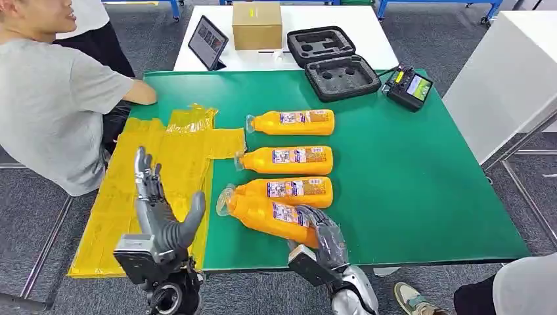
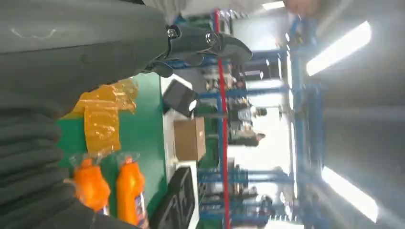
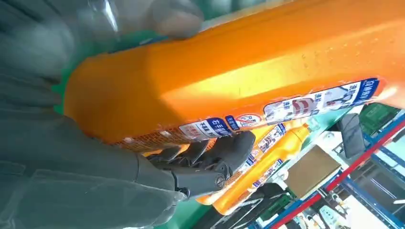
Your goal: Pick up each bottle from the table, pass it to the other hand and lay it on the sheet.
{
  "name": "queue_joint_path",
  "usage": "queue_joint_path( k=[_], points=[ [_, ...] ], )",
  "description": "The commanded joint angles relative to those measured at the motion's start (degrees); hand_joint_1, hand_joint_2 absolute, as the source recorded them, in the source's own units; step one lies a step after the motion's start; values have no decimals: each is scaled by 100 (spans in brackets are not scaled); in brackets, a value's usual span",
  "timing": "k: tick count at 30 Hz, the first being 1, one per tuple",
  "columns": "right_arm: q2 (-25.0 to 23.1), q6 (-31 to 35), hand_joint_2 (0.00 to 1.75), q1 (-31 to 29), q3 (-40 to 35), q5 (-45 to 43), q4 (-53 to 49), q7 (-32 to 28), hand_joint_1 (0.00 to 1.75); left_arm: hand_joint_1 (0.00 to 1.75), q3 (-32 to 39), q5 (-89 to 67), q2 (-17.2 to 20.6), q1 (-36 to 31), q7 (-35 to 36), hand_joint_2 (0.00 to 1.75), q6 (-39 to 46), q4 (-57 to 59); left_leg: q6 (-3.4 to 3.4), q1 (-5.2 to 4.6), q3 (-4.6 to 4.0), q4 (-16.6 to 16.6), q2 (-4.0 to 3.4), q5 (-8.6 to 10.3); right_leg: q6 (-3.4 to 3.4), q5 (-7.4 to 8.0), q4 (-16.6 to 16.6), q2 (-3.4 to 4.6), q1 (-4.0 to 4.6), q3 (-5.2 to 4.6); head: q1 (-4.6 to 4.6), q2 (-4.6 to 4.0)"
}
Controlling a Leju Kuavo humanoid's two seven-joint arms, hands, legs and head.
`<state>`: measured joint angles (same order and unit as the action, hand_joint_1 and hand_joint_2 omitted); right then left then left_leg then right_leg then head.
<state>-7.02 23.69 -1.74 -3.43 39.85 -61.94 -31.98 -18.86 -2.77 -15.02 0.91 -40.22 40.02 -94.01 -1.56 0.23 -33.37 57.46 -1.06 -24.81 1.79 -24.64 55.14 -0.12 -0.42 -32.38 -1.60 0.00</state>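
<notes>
Several orange bottles lie on the green table (image 1: 407, 177). My right hand (image 1: 323, 237) grips the base of the nearest bottle (image 1: 266, 210), whose neck is tilted up to the left; close up its fingers (image 3: 210, 157) curl under the orange bottle's body (image 3: 248, 71). Three more bottles lie behind it: one (image 1: 289, 189) just beyond, a middle one (image 1: 287, 159) and a far one (image 1: 291, 122). My left hand (image 1: 159, 209) is raised with fingers spread above the yellow sheet (image 1: 157, 177), holding nothing. Two bottles (image 2: 112, 188) and the sheet (image 2: 101, 114) appear past my left hand's fingers (image 2: 205, 40).
A person in a grey shirt (image 1: 49, 98) sits at the table's left, forearm on its far corner. At the back stand a tablet (image 1: 207, 42), cardboard box (image 1: 257, 25), black foam case (image 1: 332, 61) and a controller (image 1: 408, 86). Another person's shoe (image 1: 414, 300) is near the front right.
</notes>
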Motion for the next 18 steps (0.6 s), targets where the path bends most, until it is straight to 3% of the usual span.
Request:
queue_joint_path(
  k=[1, 2, 3, 5, 6, 11, 12, 15, 16, 17, 18],
  points=[
    [-16, 165, 175, 85, 209, -108, 236, -20, 175, 0, 687, 1250, -173, -95, 22, 0, -497, 1155, 8, 0, 13, -14, 18, 5, -5, -1, -10, -11, -1, 15, 2, 0],
    [-23, 238, 175, 100, 227, -144, 248, -35, 166, 0, 660, 1858, -156, -242, 43, 0, -744, 1981, 6, 0, 11, -12, 14, 4, -4, 0, -9, -8, -1, 10, 0, 0],
    [-36, 269, 175, 124, 239, -217, 238, -77, 143, 0, 538, 2172, -78, -393, 68, 0, -795, 2408, 4, 0, 13, -12, 14, 3, -3, -1, -10, -9, -1, 13, 0, 0],
    [-23, 340, 175, 181, 206, -308, 181, -168, 80, 0, 177, 2507, 59, -545, 26, 0, -883, 2897, 5, -3, 19, -21, 31, 9, -3, -2, -16, -26, -4, 19, 0, 0],
    [-17, 338, 175, 211, 165, -312, 130, -170, 75, 0, 78, 2445, 71, -540, 22, 0, -882, 2906, 4, -3, 16, -17, 27, 7, -2, -3, -13, -23, -4, 14, 2, 0],
    [-18, 336, 175, 219, 149, -311, 100, -170, 75, 0, 37, 2403, 51, -528, 22, 0, -867, 2897, 5, -3, 0, -9, 23, 3, -3, -5, -6, -19, -3, 0, 0, 0],
    [-13, 339, 175, 222, 143, -316, 80, -170, 65, 0, -44, 2382, 91, -543, 22, 0, -880, 2898, 4, -2, -1, -8, 22, 3, -3, -4, -6, -18, -2, 1, 2, 0],
    [-10, 379, 175, 257, 147, -364, 14, -168, 87, 0, -336, 2240, 179, -611, 34, 0, -888, 3027, 4, -2, -6, -6, 20, 3, -3, -3, -5, -15, -1, -6, 0, 0],
    [-11, 385, 175, 269, 146, -372, -2, -166, 99, 0, -378, 2244, 187, -629, 47, 0, -887, 3074, 7, -1, -6, -8, 28, 4, -5, -5, -6, -20, -1, -4, 2, 0],
    [-13, 395, 175, 291, 144, -403, -47, -174, 131, 0, -434, 2316, 187, -655, 133, 0, -919, 3209, 5, -3, -10, -8, 27, 4, -4, -4, -5, -21, -3, -7, 2, 0],
    [-16, 394, 175, 288, 140, -403, -50, -174, 136, 0, -444, 2314, 193, -640, 128, 0, -925, 3223, 3, -3, -14, -6, 17, 3, -2, -2, -4, -14, -3, -13, 2, 0]
  ],
)
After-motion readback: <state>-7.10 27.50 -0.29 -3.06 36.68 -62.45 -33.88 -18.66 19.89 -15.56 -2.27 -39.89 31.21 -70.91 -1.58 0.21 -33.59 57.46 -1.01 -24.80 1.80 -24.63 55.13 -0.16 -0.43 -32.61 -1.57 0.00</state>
